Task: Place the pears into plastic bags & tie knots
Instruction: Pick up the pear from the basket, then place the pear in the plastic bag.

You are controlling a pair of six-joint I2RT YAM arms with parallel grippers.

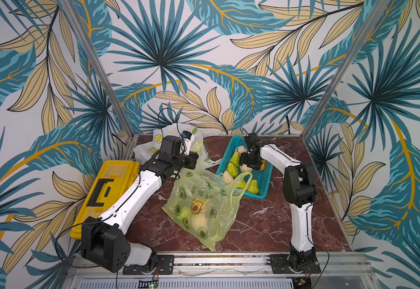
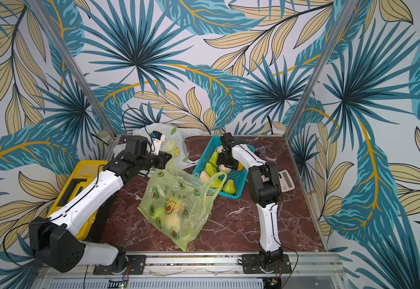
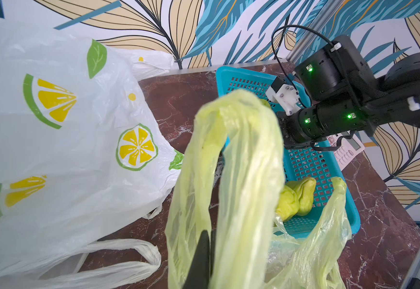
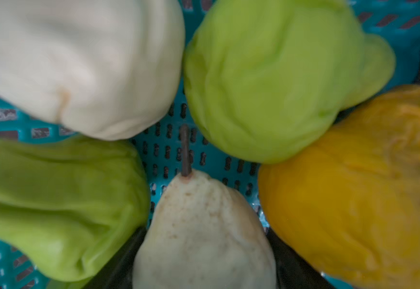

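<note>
Only a small part of the job is being shown as done. A few fruits are being carried inside the yellow-green bag (image 1: 199, 210), which is lying in the middle of the table (image 1: 266, 225). A green pear (image 1: 184, 211) is being seen through its thin side. Many more pears (image 1: 234, 159) are being kept in the blue basket (image 1: 262, 194) just beside the bag. Two white bags (image 3: 53, 150) are being left flat at the back, and nothing is being seen inside them. No knot is being seen on any bag, so most of the filling and all of the tying are being left to do.

One loop handle (image 3: 241, 150) of the yellow-green bag is being pinched tight and held up by the left gripper (image 3: 204, 240), so the bag's mouth is being kept open toward the basket.

The right gripper (image 1: 246, 164) is being lowered into the basket. A pale pear (image 4: 204, 225) is being framed by its dark fingers (image 4: 118, 260), one on each side and very close to it. An orange fruit (image 4: 354, 187) is being left alone beside it. Whether the pear is being squeezed yet cannot be told.
</note>
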